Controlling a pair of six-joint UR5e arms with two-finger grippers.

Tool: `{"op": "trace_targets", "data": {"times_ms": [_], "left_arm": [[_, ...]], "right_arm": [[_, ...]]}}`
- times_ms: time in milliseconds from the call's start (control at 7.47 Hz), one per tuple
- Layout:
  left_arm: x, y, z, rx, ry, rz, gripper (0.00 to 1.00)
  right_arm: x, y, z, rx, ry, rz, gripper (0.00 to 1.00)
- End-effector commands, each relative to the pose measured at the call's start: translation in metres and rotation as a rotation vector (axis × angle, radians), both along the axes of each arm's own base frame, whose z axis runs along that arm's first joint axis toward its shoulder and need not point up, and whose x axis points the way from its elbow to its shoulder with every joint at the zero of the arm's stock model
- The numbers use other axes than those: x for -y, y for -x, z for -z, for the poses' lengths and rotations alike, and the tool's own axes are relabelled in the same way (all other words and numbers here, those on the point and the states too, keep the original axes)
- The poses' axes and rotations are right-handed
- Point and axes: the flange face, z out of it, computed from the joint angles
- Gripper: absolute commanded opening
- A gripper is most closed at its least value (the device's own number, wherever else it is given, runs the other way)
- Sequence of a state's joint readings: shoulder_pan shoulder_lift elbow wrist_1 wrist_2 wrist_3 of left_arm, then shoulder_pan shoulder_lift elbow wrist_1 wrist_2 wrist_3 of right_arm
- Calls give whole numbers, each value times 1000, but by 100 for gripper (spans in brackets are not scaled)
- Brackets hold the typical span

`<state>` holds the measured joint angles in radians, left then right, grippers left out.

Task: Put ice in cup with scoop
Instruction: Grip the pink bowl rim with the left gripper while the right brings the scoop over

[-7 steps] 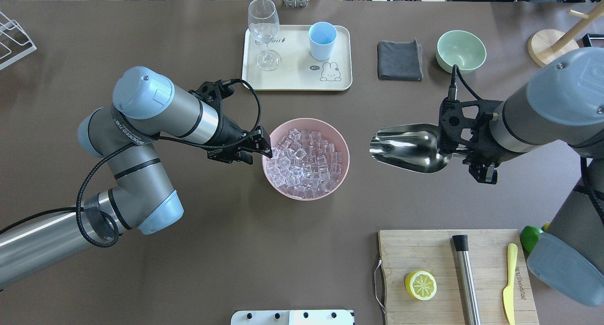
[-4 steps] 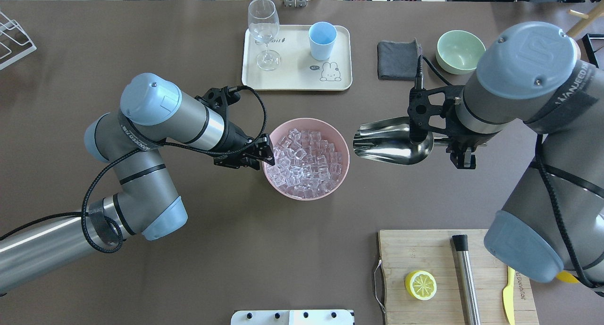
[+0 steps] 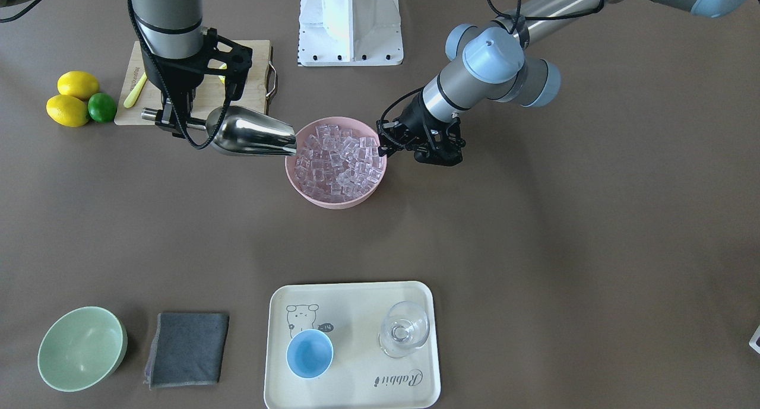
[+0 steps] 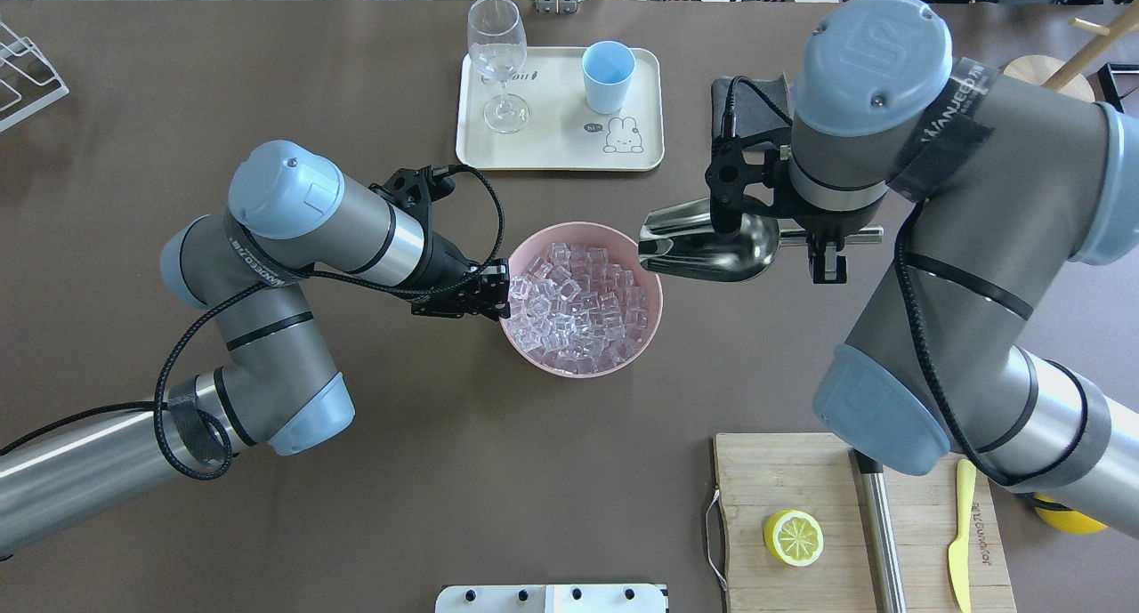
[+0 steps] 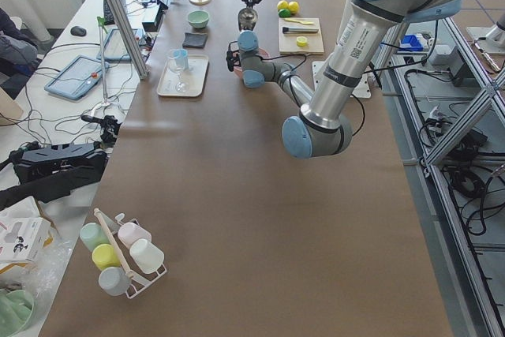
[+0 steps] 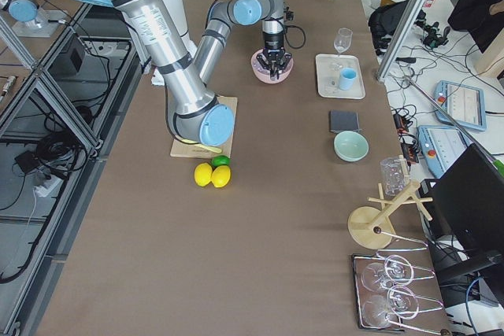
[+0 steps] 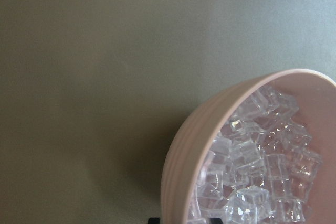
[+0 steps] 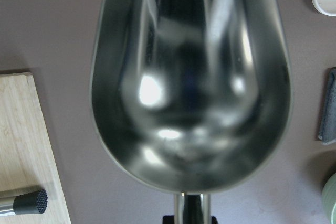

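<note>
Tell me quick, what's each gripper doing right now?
Left gripper: straddling the rim of the pink bowl; grip cannot be told.
Right gripper: closed on the scoop handle.

On the cream rectangular tray, the script word "Rabbit" runs along one long edge in the front-facing view, and a small dark speech bubble beside a line-drawn rabbit reads "hi". The black strap wrapped round the right arm's grey forearm carries "WANJEED" in pale capitals, as does the black strap on the left arm. The round light-blue joint cap bears an embossed "UR" logo. A line of lettering on the bamboo cutting board is too small to read.
</note>
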<state>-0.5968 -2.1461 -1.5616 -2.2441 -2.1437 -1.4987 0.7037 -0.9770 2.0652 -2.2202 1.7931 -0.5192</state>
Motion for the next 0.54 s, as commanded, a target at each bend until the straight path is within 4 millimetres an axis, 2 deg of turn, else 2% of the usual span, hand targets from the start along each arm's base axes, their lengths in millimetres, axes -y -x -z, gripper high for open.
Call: {"op": "trace_targets", "data": {"times_ms": [0, 402], "left_arm": [[0, 0, 0, 0, 0, -1, 17], [-1, 1, -1, 1, 1, -1, 18]], "right_arm": [[4, 9, 6, -64, 32, 39, 0], [2, 13, 9, -99, 53, 64, 0]]}}
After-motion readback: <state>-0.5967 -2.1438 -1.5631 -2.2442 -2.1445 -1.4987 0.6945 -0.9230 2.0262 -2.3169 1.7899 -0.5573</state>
